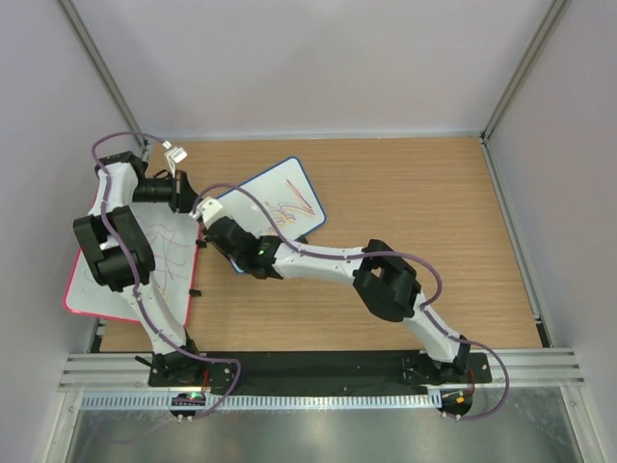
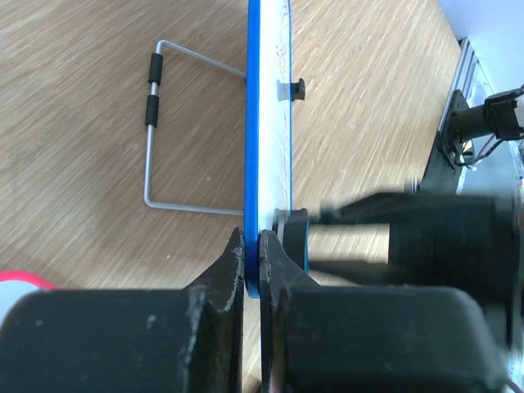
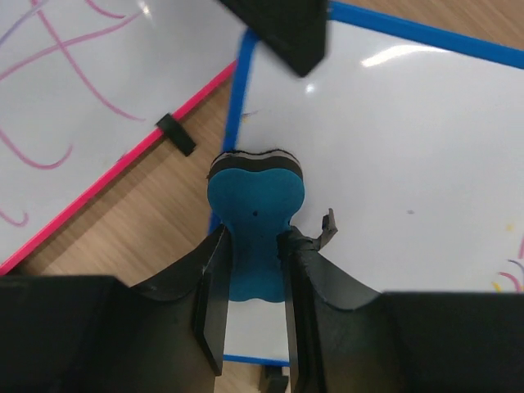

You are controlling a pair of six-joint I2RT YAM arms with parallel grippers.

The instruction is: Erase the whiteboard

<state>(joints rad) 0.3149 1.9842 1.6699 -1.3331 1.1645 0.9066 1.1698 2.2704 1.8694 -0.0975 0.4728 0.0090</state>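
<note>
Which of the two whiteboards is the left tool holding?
The blue-framed whiteboard: the left tool pinches its edge. The pink-framed whiteboard lies flat beside it, ungripped.

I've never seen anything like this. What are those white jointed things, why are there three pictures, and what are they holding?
They are two robot arms bolted to the near edge of a wooden table. One picture comes from a camera overhead; the other two come from cameras on the arms' wrists.

On the table lie a small blue-framed whiteboard bearing coloured scribbles and a larger pink-framed whiteboard with purple lines.

The left pincer pinches the blue board's edge, apparently to steady it; behind the board a wire stand shows. The right pincer grips a blue hourglass-shaped eraser against the blue board's surface. That part looks clean; marks remain farther off.
</note>
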